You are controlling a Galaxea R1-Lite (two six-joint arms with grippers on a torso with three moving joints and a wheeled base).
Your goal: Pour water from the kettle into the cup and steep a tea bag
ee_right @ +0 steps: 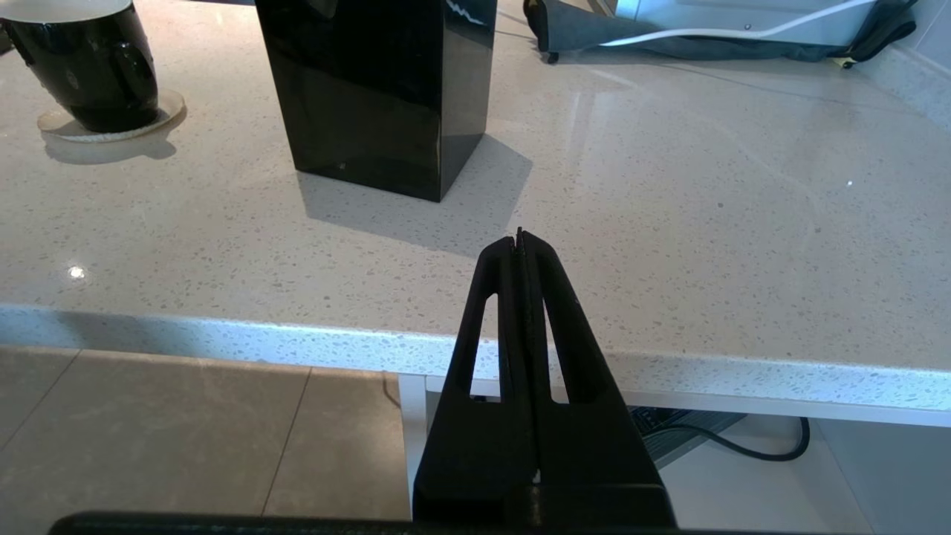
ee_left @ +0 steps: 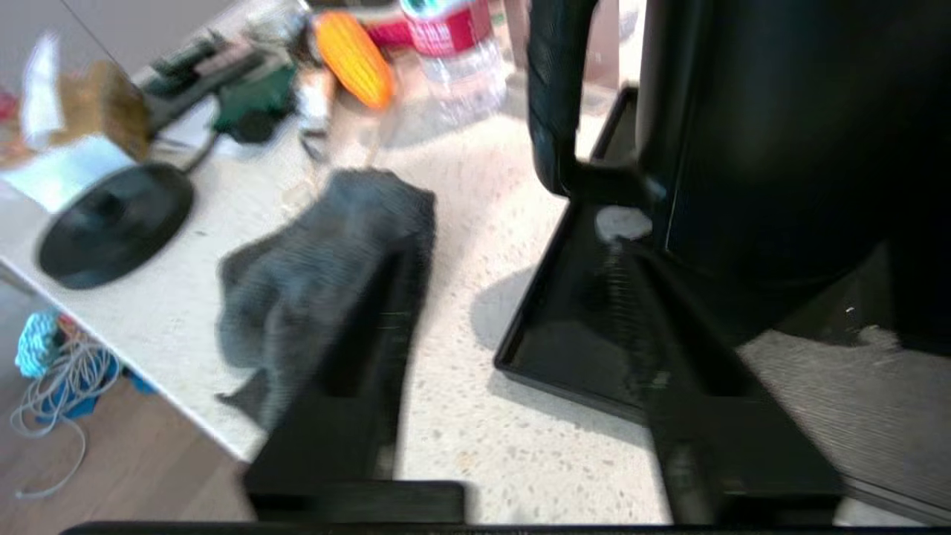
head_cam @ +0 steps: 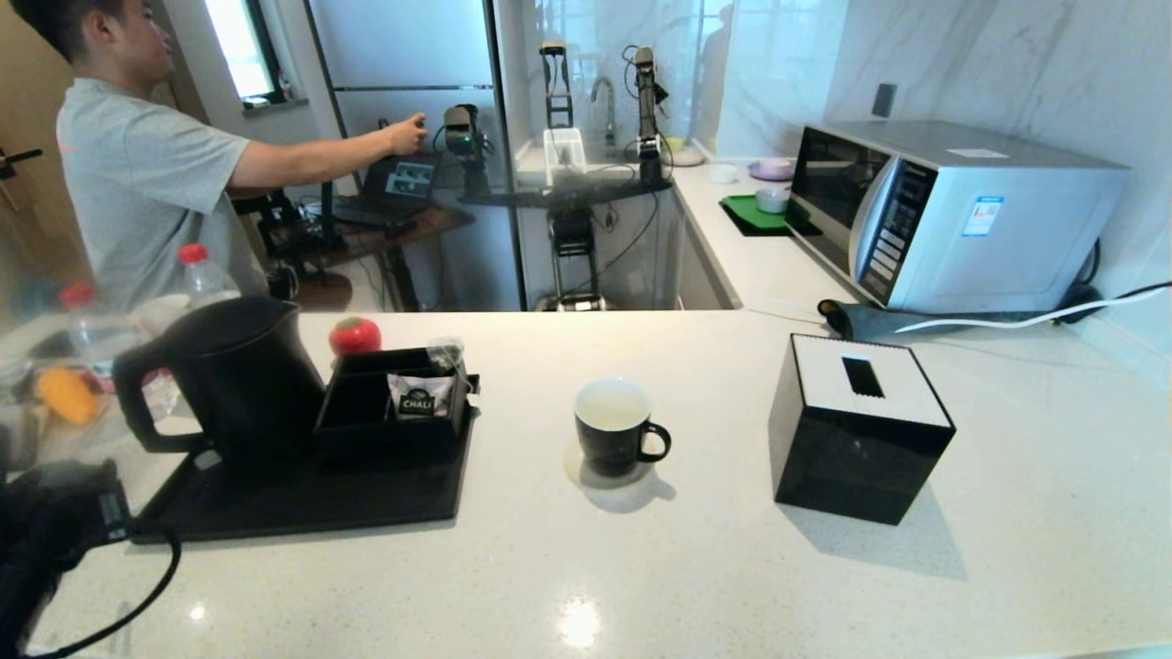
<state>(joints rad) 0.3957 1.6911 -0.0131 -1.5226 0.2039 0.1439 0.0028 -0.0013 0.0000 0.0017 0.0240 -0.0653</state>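
Kettle [head_cam: 238, 384] first, at far left, standing on the black tray [head_cam: 311, 508] with its loop handle toward the left. I have the left gripper [ee_left: 513, 327] just short of that handle with its fingers apart and nothing between them (the wrist view is smeared, so I judge the gap loosely). If I close here I may clip the tray rim or catch only the handle's foot, and the kettle could tip. The tea bag [head_cam: 447, 352] sits at the compartment box [head_cam: 394, 403] beside the kettle. The cup [head_cam: 613, 439] stands mid-counter on its coaster, well apart from the tray. The right gripper [ee_right: 520, 239] hangs off the near counter edge, fingers pressed together, idle.
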